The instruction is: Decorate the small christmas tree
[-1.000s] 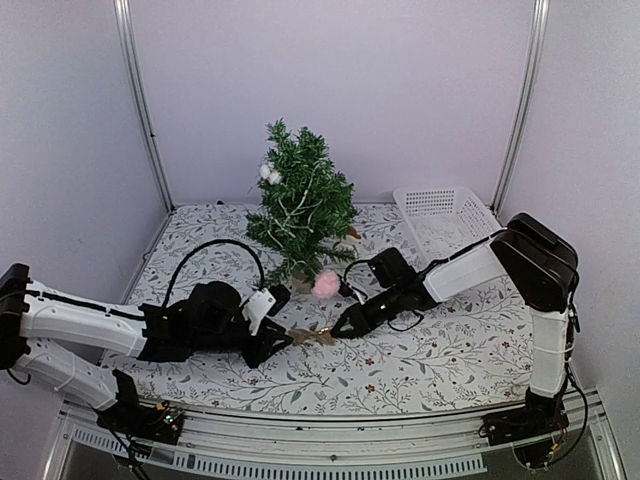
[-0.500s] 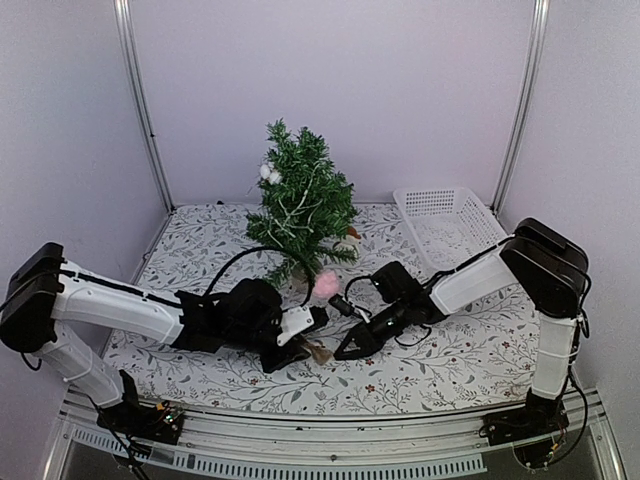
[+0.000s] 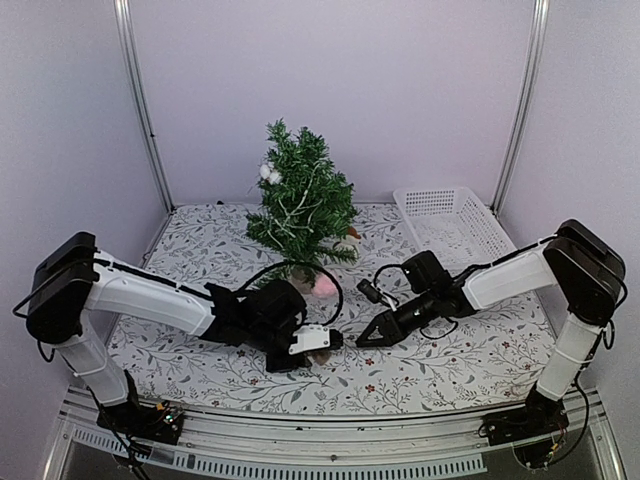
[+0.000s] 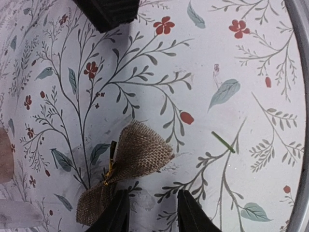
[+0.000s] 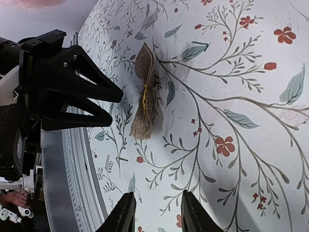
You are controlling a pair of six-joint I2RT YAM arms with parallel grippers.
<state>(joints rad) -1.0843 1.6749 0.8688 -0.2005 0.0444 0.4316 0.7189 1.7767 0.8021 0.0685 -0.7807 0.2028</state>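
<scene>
Rearward — white basket [image 3: 432,203] near tree [image 3: 300,203]

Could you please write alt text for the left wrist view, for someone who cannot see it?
A burlap bow lies on the floral tablecloth, just ahead of the open left gripper. A loose green needle lies to its right, and a black part pokes in at the top edge.
</scene>
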